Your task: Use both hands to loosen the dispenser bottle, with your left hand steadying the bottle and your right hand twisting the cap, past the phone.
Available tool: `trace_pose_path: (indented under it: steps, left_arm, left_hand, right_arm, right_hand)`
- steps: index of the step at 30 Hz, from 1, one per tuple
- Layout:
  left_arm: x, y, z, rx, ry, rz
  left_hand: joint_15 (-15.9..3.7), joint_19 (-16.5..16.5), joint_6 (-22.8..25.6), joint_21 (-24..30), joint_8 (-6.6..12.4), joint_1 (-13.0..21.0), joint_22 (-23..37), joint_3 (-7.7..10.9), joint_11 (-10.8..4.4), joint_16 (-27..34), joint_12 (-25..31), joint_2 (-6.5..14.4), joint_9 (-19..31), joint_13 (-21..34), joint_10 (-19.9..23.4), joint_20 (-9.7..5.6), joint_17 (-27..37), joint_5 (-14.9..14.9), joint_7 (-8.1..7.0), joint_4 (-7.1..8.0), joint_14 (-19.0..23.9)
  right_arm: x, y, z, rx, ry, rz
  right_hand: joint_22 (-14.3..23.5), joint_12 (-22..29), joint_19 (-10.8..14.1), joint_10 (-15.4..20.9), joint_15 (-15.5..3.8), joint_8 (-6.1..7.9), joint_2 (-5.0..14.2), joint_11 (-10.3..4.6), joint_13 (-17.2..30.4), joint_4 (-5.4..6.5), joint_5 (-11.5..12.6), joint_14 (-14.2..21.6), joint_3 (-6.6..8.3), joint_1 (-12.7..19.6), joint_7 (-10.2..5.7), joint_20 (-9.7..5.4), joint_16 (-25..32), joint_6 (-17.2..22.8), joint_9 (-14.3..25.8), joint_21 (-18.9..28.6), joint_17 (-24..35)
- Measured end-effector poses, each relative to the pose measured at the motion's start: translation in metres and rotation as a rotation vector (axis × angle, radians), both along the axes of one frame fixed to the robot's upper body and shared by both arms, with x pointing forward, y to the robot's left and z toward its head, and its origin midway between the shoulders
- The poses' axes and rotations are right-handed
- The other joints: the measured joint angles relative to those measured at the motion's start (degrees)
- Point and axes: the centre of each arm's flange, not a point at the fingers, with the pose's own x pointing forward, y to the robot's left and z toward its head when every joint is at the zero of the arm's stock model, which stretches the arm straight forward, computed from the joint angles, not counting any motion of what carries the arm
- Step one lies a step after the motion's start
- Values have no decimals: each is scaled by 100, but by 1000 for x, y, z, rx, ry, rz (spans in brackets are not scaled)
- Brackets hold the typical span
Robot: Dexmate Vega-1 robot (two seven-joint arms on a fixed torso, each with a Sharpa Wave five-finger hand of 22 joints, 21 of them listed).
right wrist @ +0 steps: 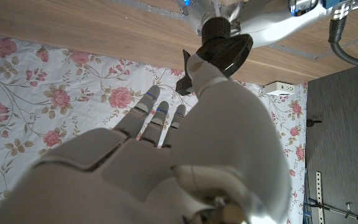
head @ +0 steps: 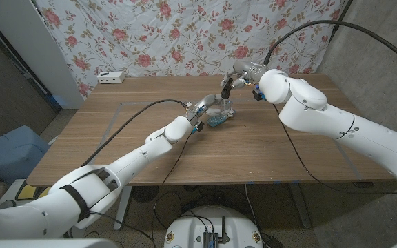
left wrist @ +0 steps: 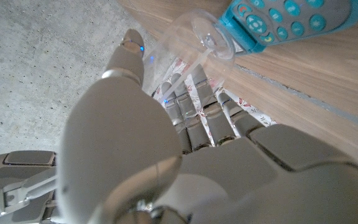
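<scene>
Clear black-capped dispenser bottle [head: 225, 105] upright mid-table

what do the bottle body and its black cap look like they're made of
Clear dispenser bottle: probably glossy transparent plastic, since the wooden table shows through it, though glass can't be excluded. Black pump cap: looks like moulded plastic, smooth with a slight sheen on its rim.
</scene>
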Motion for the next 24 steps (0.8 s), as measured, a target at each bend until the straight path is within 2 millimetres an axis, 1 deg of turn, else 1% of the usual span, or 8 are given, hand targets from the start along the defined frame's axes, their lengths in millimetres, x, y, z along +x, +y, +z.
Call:
trace_pose_path:
  steps: [3, 6, 9, 13, 16, 18, 20, 24]
  left_arm:
    - [0, 0, 0, 0, -1, 0]
    - [0, 0, 1, 0, -2, -1]
    - [0, 0, 1, 1, -3, -1]
    - [0, 0, 1, 2, -4, -1]
    - [0, 0, 1, 3, -4, -1]
    - [0, 0, 1, 3, -5, 0]
    - [0, 1, 0, 3, -5, 1]
    - [0, 1, 0, 2, -8, 3]
  left_hand:
    - [4, 0, 0, 0, 0, 0, 0, 0, 0, 0, -1, 0, -1, 3, 0, 0, 0, 0, 0, 0, 4]
    - [12, 0, 0, 0, 0, 0, 0, 0, -9, -1, -14, 0, -1, 4, 9, 0, -1, 0, 0, 0, 12]
    - [12, 0, 0, 0, -1, 0, 0, 0, -9, -2, -16, 0, -1, 3, 9, 0, 0, 0, 0, 0, 12]
    - [12, 0, 0, 0, -2, 0, 0, 0, -9, -17, -23, 0, -1, 4, 9, 0, 4, 0, 0, 0, 13]
    - [12, 0, 0, 0, 0, 0, 0, 0, -10, -18, -26, 0, -1, 3, 10, 0, 4, -35, 0, 0, 13]
    - [12, 0, 0, 0, 16, 0, 0, 0, -10, -19, -33, 0, -1, 3, 10, 0, 4, -34, 0, 0, 13]
    - [11, 0, 0, 0, 17, 0, 0, 0, -11, -21, -41, 0, -1, 3, 10, 0, 4, -34, 0, 0, 13]
    - [11, 0, 0, 0, 18, 0, 0, 0, -11, -22, -21, 0, -1, 1, 11, 0, 4, -34, 0, 0, 13]
  right_arm:
    - [-1, 0, 1, 0, 0, 3]
    - [-2, -1, 1, -1, 0, 6]
    - [-4, -2, 3, 2, -4, 9]
    - [-7, -4, 4, 5, -9, 11]
    - [-10, -5, 6, 8, -14, 11]
    - [-12, -6, 7, 12, -14, 7]
    - [-13, -8, 8, 16, -15, 4]
    - [-16, -10, 10, 24, -17, 2]
  right_hand:
    - [0, 0, 0, -20, 3, -38, -6, 20, 0, 1, 0, -3, -14, -7, 11, 0, 0, -52, 0, 0, 0]
    - [0, 0, -21, -22, 62, -70, -21, 22, 0, 1, -2, 0, -14, -21, 8, 39, 0, -100, 0, 0, -7]
    - [0, 0, -7, -40, 61, -133, -85, 41, 0, 46, -44, 0, -94, -93, 2, 53, 0, -206, 0, 0, -16]
    - [0, 0, 10, -70, 123, -189, -115, 72, 0, 98, -88, 0, -158, -282, -3, 93, 0, -350, 0, 0, -15]
    - [0, 0, 2, -100, 123, -234, -152, 105, 0, 178, -151, 0, -237, -467, 5, 122, 0, -455, 1, 0, -15]
    - [0, 0, 2, -80, 175, -235, -200, 147, -1, 208, -161, -10, -296, -568, -23, 122, 0, -514, 10, 0, -15]
    - [0, 8, 13, -88, 185, -235, -219, 198, -1, 233, -198, 0, -342, -710, 16, 133, 0, -561, 16, 0, -15]
    - [-1, 24, 87, -38, 226, -235, -333, 310, -1, 319, -281, 41, -475, -1021, 1, 138, 0, -656, 15, 29, -15]
